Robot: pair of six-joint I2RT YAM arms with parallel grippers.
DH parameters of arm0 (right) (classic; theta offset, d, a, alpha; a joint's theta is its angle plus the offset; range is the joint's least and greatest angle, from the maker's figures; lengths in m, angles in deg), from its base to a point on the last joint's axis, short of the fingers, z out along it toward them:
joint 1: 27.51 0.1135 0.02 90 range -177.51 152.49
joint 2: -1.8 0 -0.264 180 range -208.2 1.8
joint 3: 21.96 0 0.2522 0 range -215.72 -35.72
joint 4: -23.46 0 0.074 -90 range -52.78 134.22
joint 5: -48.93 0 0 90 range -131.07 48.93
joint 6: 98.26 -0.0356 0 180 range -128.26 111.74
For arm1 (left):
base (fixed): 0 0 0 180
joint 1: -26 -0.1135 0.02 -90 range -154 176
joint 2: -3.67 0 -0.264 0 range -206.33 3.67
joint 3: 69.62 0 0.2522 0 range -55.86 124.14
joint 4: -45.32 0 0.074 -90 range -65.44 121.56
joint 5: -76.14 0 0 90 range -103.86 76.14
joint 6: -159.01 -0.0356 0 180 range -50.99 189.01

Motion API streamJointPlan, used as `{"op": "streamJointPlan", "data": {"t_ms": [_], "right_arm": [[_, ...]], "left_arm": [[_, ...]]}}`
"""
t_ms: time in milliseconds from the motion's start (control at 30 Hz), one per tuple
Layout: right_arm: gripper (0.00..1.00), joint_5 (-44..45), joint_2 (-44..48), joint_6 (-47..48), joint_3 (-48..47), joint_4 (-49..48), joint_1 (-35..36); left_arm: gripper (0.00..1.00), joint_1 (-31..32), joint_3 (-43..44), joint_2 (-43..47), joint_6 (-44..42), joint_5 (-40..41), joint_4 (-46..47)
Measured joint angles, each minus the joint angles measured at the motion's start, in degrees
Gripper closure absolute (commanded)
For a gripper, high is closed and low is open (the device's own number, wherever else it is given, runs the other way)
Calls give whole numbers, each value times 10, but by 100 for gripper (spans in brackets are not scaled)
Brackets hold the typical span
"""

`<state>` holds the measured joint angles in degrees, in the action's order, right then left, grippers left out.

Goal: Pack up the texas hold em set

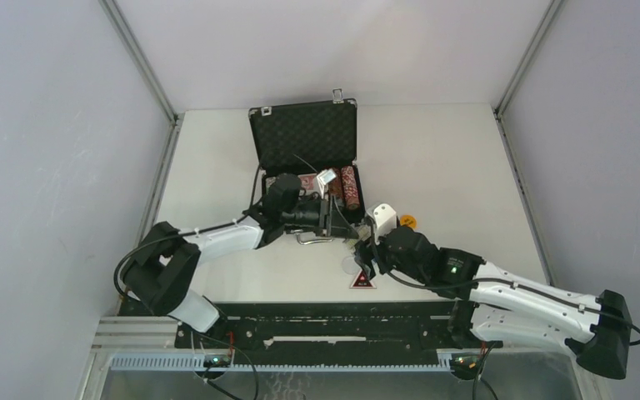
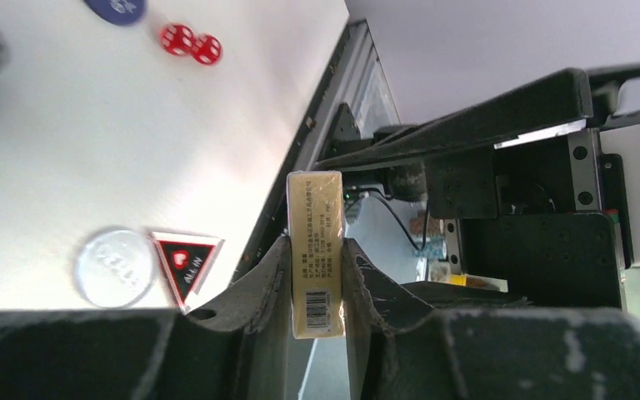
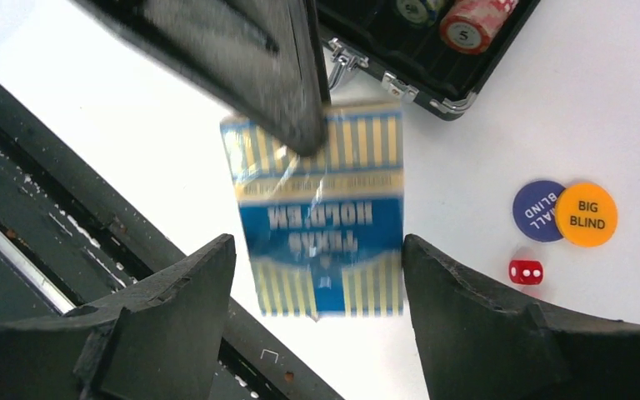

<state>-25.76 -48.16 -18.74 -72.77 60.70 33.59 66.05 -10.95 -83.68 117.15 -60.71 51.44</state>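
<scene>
The left gripper (image 2: 317, 246) is clamped on the blue Texas Hold'em card deck (image 3: 321, 221). It pinches the 2 broad faces, so the box hangs on edge in the air just in front of the open briefcase (image 1: 303, 133). The case sits toward the far edge of the desk with its lid upright.

The right gripper (image 3: 317, 243) is spread wide, 1 finger on either side of the deck and neither touching. This looks like a handover or regrip, probably to turn the box so it fits its foam slot.

Chip stacks (image 3: 475, 18) already lie in the case. Loose on the desk, on the near side of the case, are:
- the BIG BLIND token (image 3: 590, 214)
- the SMALL BLIND token (image 3: 542, 210)
- 2 red dice (image 2: 192, 43)
- the ALL IN triangle (image 2: 185, 260)
- a round clear disc (image 2: 115, 267) — probably the dealer button

All of these are left to pack.
</scene>
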Motion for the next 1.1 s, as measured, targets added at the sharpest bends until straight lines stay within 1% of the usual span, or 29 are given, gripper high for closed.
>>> {"op": "streamJointPlan", "data": {"t_ms": [233, 400, 533, 733, 867, 967, 1100], "right_arm": [[19, -9, 45, 1, 20, -10, -41], [19, -10, 52, -3, 23, -21, -78], [19, -11, 55, -7, 38, -40, -109], [19, -34, 45, -9, 50, -52, -144], [19, -51, 26, -9, 51, -69, -157], [19, -64, 9, -9, 54, -80, -163], [20, -71, -7, -9, 59, -88, -166]], "left_arm": [[100, -76, -45, -23, 54, 19, 89], [100, -108, -68, -25, 76, 43, 112], [100, -133, -89, -2, 87, 85, 117], [100, -148, -111, 85, 78, 198, 79], [100, -149, -115, 142, 58, 255, 34], [100, -157, -134, 183, 50, 300, 16], [100, -171, -166, 212, 43, 354, -14]]}}
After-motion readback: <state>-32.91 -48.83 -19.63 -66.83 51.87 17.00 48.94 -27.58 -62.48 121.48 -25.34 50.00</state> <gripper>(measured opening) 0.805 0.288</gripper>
